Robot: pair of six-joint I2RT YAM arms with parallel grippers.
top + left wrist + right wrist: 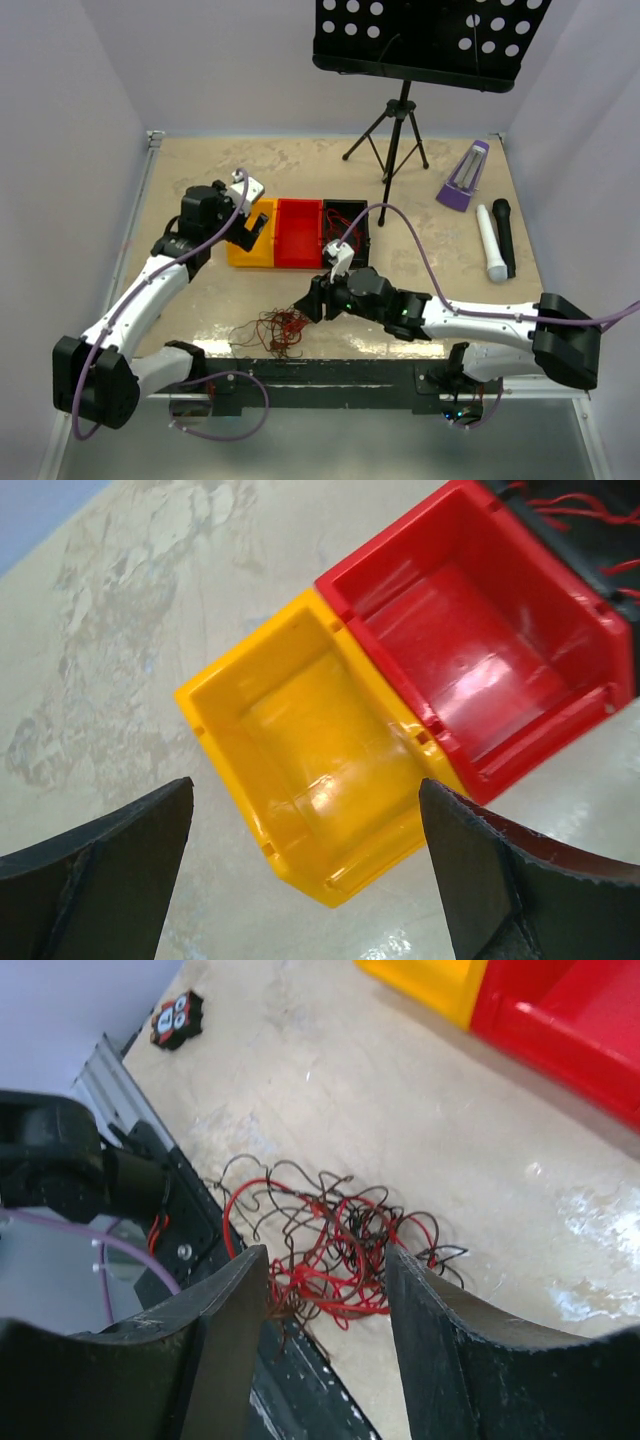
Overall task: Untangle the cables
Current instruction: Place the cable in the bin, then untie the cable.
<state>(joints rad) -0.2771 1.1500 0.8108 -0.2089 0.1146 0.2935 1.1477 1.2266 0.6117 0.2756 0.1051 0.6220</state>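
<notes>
Cables — red and dark — lie tangled on the table.

Left arm, right arm: white shells, black joints, a lilac hose looped along each. Left gripper: black wedge fingers.

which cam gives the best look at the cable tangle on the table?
Right wrist: the cable tangle sits close and mid-frame, with red and dark strands easy to tell apart. Top external shows it only as a small reddish clump. Left wrist misses it entirely.
</notes>
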